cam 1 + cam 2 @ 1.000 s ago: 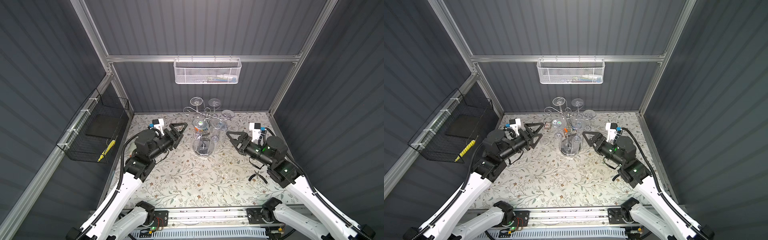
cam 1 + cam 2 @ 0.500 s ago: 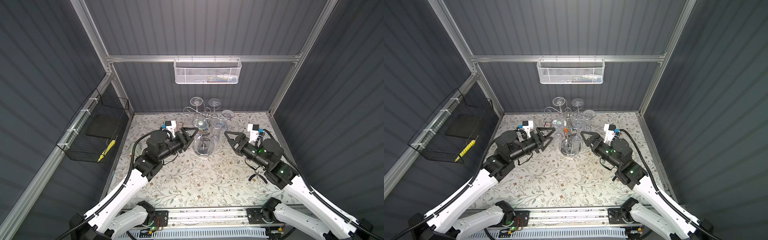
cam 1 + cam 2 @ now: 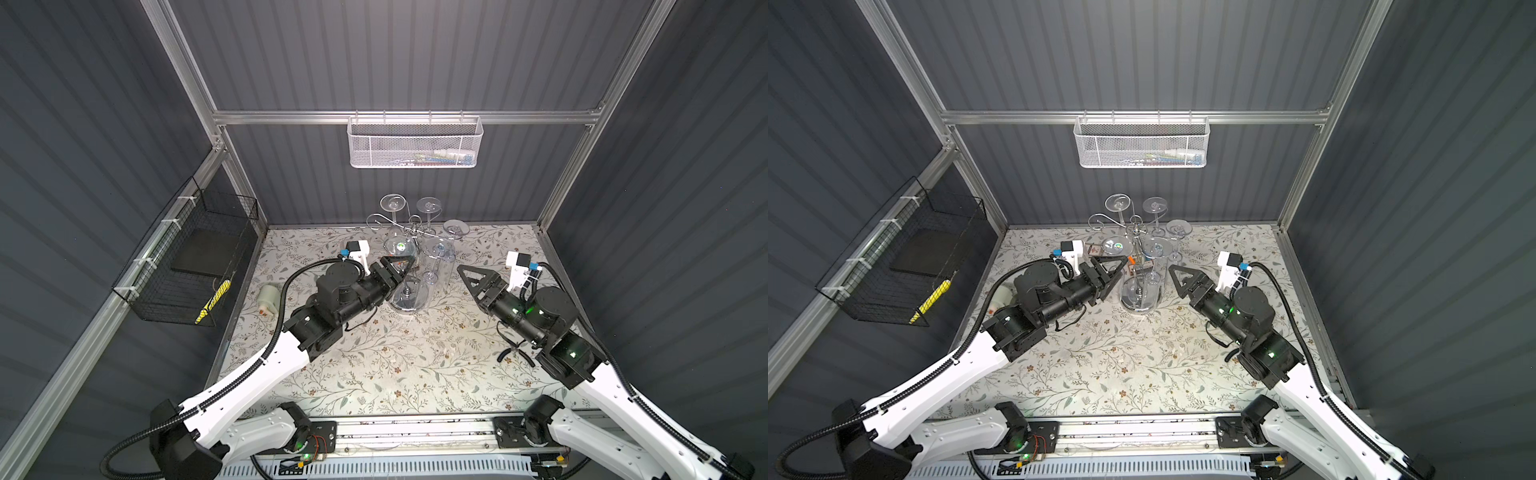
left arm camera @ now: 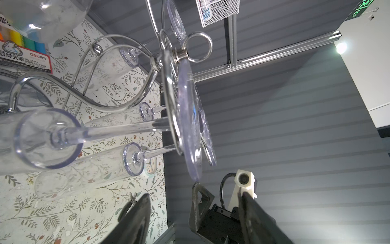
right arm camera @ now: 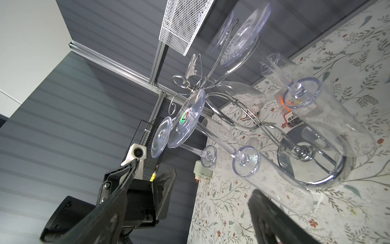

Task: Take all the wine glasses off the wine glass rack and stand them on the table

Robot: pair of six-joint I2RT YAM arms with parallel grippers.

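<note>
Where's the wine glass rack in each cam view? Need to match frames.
Top view: wine glass rack at the table's back centre.
Top view: rack at the same spot, back centre.
Left wrist: rack close up, hub and scroll arms.
Right wrist: whole rack, base to scrolls.
Shared landmark: white mesh basket on the back rail.

**Left wrist view.** On the red label of a highlighter pack the brand "deli" is printed in white, followed by small Chinese characters. Beneath it, "No." with a number beginning 33 and the words "HIGHLIGHT PEN" are made out; the last digits are blurred. A row of larger white Chinese characters is set alongside. A green lit sign is too skewed to be read.

**Right wrist view.** White characters on a red-and-white card label are blurred.

**Both top views.** No lettering is resolved.
</note>
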